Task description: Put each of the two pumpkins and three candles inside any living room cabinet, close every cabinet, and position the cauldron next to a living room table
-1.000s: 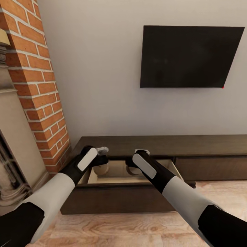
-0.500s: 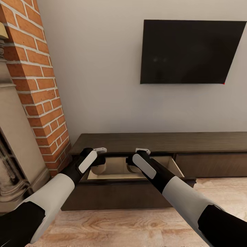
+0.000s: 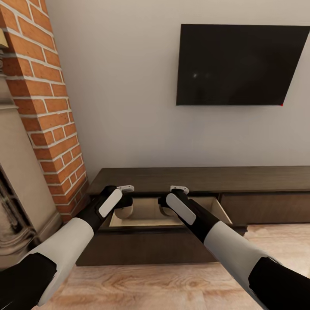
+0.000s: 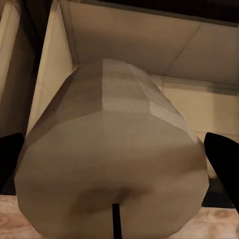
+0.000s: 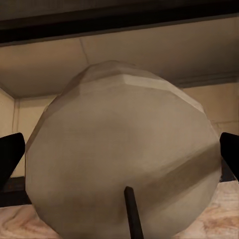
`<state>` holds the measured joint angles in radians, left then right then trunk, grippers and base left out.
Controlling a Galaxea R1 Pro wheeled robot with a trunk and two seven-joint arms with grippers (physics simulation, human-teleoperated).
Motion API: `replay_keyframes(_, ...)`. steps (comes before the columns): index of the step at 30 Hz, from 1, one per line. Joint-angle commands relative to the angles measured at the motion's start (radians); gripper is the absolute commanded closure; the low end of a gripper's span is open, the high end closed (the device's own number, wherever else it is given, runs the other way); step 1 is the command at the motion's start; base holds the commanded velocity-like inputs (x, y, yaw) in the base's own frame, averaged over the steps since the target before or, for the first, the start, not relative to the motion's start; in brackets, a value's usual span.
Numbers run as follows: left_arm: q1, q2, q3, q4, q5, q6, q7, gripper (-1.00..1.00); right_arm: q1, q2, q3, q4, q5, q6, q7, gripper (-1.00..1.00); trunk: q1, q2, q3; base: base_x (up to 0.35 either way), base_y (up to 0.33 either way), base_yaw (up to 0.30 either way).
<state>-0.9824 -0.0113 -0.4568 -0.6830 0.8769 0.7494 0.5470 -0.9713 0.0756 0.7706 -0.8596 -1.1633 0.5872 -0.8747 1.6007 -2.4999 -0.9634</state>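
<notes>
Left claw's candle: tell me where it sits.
In the head view, the candle is in the left claw, over the left end of the cabinet's open drawer.

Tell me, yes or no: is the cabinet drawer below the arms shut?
No. In the head view the cabinet drawer is pulled out, its pale beige inside showing beneath both arms.

From head height the camera looks down over both arms at the open cabinet (image 3: 202, 181); each wrist camera peers closely into its pale interior.
</notes>
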Motion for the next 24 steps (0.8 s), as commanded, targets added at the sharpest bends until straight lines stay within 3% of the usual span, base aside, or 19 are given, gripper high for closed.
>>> replay_keyframes(1,-0.001,0.001,-0.003,-0.001,0.010,0.001,0.010,1.00,-0.001,0.000,0.002,-0.001,-0.005,0.002,-0.007,1.00,0.000,0.000,-0.001,0.259,0.000,0.000)
replay_keyframes(8,-0.001,0.000,-0.003,-0.001,0.011,0.001,0.010,1.00,-0.001,0.000,0.026,-0.001,-0.008,0.001,-0.003,1.00,0.000,0.000,-0.001,0.318,0.000,0.000)
replay_keyframes(14,-0.001,0.001,-0.001,-0.001,0.014,0.008,0.007,1.00,-0.001,0.000,0.028,0.008,-0.015,0.023,0.048,1.00,0.000,0.000,-0.001,0.286,0.000,0.000)
replay_keyframes(19,-0.001,0.001,0.003,0.003,0.025,0.092,0.002,1.00,-0.001,0.000,0.021,0.014,-0.022,0.090,0.045,1.00,0.000,0.000,-0.001,0.042,0.000,0.000)
replay_keyframes(24,-0.001,0.000,0.011,0.005,0.030,0.167,0.002,1.00,-0.001,-0.001,0.020,0.016,-0.024,0.104,0.043,1.00,0.000,0.000,-0.001,0.005,0.000,0.000)
